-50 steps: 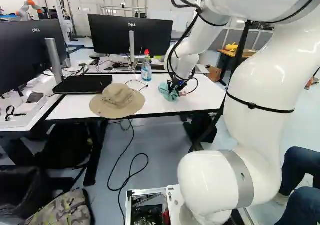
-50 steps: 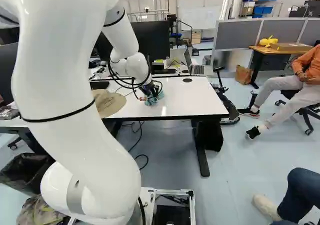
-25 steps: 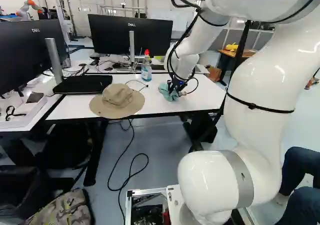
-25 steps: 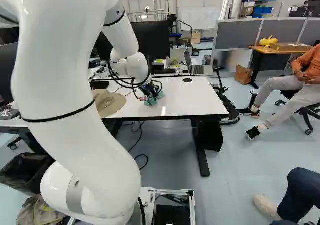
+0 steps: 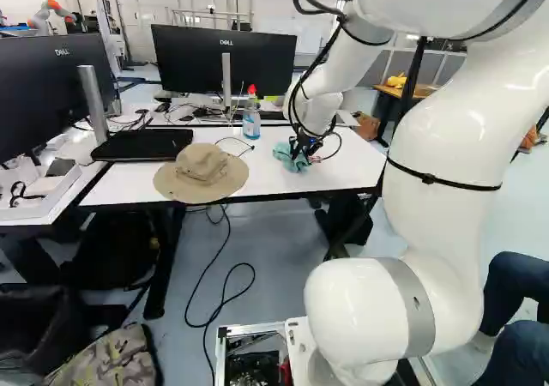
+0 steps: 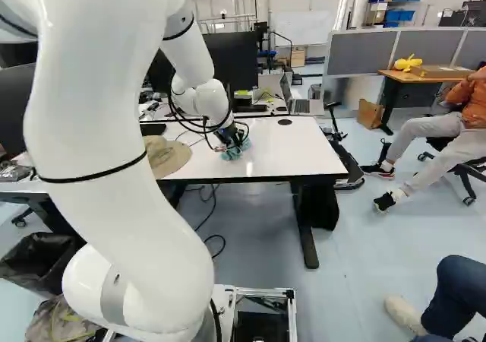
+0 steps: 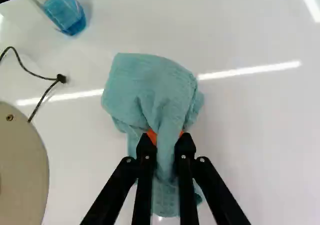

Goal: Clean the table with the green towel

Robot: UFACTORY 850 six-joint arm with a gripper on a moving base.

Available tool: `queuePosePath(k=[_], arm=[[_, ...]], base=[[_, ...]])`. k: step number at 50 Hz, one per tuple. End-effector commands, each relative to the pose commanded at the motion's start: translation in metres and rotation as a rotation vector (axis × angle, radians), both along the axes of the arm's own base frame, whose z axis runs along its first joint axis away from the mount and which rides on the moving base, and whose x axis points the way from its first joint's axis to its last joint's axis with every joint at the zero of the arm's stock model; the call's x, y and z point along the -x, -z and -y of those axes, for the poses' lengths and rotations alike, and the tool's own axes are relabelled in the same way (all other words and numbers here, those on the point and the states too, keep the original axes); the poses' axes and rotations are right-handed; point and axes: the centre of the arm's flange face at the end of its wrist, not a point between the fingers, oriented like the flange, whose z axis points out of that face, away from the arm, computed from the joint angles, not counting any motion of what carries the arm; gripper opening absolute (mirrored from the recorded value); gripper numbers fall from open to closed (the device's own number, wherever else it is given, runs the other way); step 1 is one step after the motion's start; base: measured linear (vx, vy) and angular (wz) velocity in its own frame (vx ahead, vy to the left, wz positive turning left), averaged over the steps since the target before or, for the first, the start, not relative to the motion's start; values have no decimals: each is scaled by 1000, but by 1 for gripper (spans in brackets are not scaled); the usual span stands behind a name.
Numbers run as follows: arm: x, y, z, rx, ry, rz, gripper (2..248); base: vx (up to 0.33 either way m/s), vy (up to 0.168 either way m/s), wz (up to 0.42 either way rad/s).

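The hand [image 5: 299, 155] has the bunched green towel [image 7: 145, 85] pinched between its fingers, seemingly against the white table [image 5: 352, 165], near a bottle of blue liquid [image 5: 251, 124].

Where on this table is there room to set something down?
The white tabletop is bare between the teal cloth towel, the round black disc and its right edge in the right base view. The towel's other side is crowded: tan fabric hat, thin black cable, clear bottle of blue liquid.
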Motion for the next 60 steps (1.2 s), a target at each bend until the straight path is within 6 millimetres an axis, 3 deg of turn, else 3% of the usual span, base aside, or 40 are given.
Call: queuePosePath(k=[17, 32, 49, 60], arm=[[-30, 1, 8, 1, 12, 13, 51], [-55, 2, -2, 2, -10, 26, 51], [-60, 2, -31, 1, -61, 28, 51], [-52, 2, -47, 1, -91, 24, 51]], base=[[0, 0, 0], [0, 0, 0], [0, 0, 0], [0, 0, 0]])
